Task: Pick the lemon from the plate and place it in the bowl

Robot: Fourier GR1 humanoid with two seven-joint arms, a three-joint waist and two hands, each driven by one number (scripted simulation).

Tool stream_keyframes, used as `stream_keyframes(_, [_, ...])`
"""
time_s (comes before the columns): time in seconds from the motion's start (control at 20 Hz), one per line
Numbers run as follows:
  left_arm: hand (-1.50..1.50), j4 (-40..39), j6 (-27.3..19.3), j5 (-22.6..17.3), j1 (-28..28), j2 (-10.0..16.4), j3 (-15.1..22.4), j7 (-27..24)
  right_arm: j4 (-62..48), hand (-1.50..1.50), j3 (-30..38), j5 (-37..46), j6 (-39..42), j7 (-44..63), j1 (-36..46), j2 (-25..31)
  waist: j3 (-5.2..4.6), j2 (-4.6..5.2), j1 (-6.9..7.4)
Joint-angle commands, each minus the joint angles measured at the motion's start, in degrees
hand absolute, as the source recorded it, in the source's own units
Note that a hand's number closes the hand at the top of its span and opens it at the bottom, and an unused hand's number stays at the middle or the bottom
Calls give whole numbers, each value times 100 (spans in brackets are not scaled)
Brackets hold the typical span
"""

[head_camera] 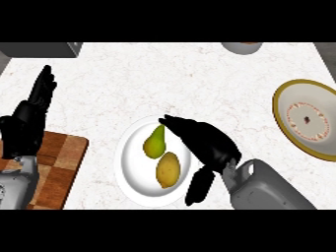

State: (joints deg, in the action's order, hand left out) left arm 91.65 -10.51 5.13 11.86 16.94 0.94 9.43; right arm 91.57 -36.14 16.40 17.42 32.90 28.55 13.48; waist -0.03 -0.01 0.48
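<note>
A yellow lemon (168, 170) lies on the white plate (135, 187) near the counter's front, beside a green pear (154, 142) just behind it. My right hand (207, 142) hovers over the plate's right side, fingers straight and pointing toward the pear, thumb hanging down by the lemon's right; it holds nothing. The bowl (315, 119), white inside with a gold rim and a reddish pattern, stands at the right edge of the counter. My left hand (28, 118) rests open at the left, fingers up.
A wooden cutting board (57, 170) lies at the front left under my left forearm. Another bowl (242, 47) shows partly at the counter's back edge. A grey appliance (39, 48) sits at the back left corner.
</note>
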Motion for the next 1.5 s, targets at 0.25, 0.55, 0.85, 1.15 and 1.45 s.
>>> stream_keyframes(0.25, [0, -200, 52, 115, 249, -183, -38, 200, -762, -150, -554, 786, 274, 849, -131, -897, 3, 0, -40])
stream_keyframes(0.55, [0, -524, 191, 167, 251, -225, -334, -320, -1379, -150, -160, 1342, 364, 113, -323, -1049, 3, 6, -41])
stream_keyframes(0.85, [0, -160, 330, 267, 188, -290, -331, 74, -2420, -150, 234, 1803, 175, -708, -145, -1334, 4, 6, -27])
stream_keyframes(1.15, [0, -161, 470, 276, 332, -240, -559, 98, -2716, -150, 412, 1824, 240, -909, -9, -1344, 4, 3, -33])
stream_keyframes(1.45, [0, -8, 382, 490, 163, -454, -365, 167, -3093, 150, -291, 2198, -383, -1521, 8, -1346, 4, 3, -17])
